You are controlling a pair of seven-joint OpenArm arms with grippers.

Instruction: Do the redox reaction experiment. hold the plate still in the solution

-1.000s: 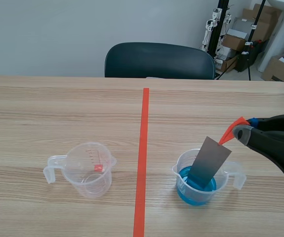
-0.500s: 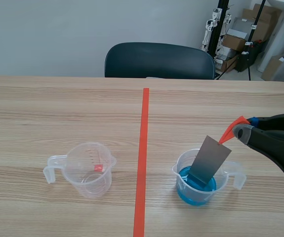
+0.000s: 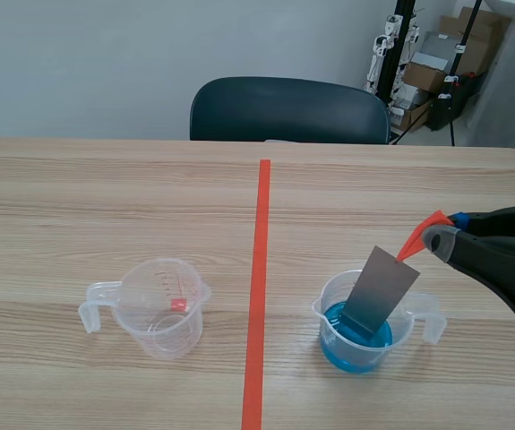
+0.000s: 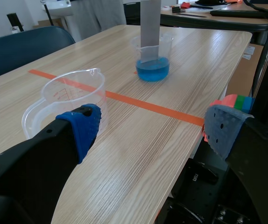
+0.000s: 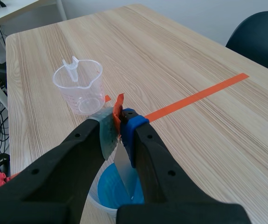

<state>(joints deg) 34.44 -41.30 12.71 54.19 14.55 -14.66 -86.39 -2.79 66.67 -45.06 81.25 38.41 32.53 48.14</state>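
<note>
A grey metal plate (image 3: pixel 381 288) leans tilted in a clear beaker (image 3: pixel 400 313), with its lower end in blue solution (image 3: pixel 357 345). My right gripper (image 3: pixel 429 235) is shut on the orange tab fixed to the plate's upper end. The right wrist view shows the plate (image 5: pixel 124 170) reaching down from my right gripper (image 5: pixel 120 123) into the blue liquid (image 5: pixel 108 186). An empty beaker (image 3: pixel 154 305) stands left of the tape line. My left gripper (image 4: pixel 154 121) is open at the table's near edge, close to the empty beaker (image 4: pixel 68 100), with the solution beaker (image 4: pixel 151 56) and plate (image 4: pixel 149 28) farther ahead.
An orange tape line (image 3: pixel 259 287) runs down the table between the two beakers. A dark chair (image 3: pixel 288 109) stands behind the far edge. Boxes and stands (image 3: pixel 436 63) crowd the back right corner. The table edge (image 4: pixel 203 126) lies close under the left gripper.
The plate and my right gripper have kept still. Only a person in the far right background has shifted.
</note>
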